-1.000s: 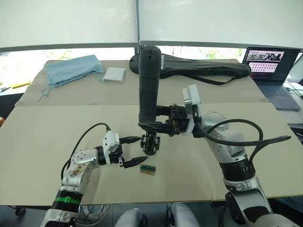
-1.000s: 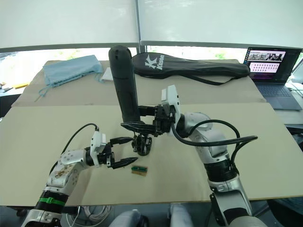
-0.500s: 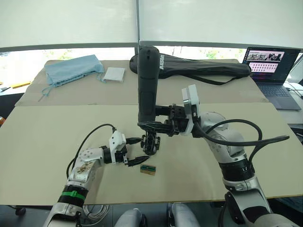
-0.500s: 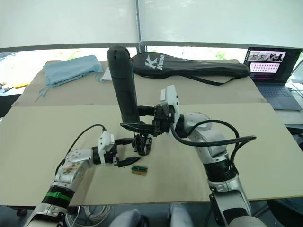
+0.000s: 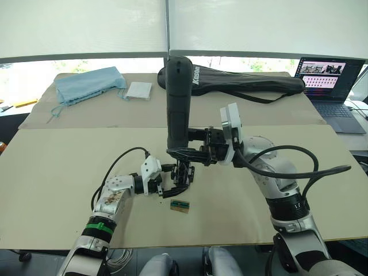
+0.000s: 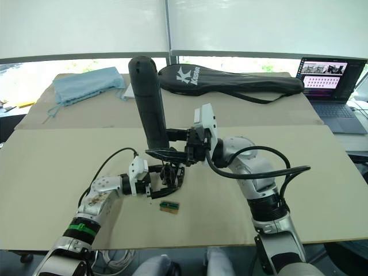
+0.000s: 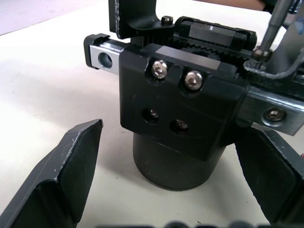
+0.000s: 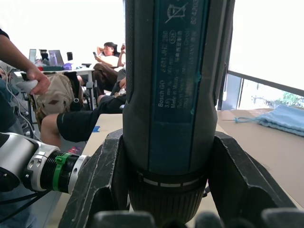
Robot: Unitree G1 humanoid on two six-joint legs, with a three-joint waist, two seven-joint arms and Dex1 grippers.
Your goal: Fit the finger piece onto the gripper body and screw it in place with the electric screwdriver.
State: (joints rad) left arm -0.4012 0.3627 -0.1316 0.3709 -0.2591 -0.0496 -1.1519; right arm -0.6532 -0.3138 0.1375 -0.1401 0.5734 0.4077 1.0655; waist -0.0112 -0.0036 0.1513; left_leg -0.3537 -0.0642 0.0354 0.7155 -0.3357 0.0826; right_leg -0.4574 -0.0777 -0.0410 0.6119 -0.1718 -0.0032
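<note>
Green-and-tan block (image 5: pixel 180 206): flat on the bench (image 5: pixel 52 167), nearest item, just in front of the gripper body (image 5: pixel 183 174). Left gripper (image 5: pixel 173 180): jaws wide apart, one finger (image 7: pixel 61 178) either side of the gripper body's round base, not touching it; gripper body stands upright mid-bench, screw heads facing the wrist camera. Right gripper (image 5: pixel 195 150): jaws clamped on the electric screwdriver (image 5: pixel 177 100), held upright with bit down at the gripper body's top; beyond, black racket bag (image 5: pixel 247 83), blue cloth (image 5: pixel 89 83), laptop (image 5: pixel 328 86).
</note>
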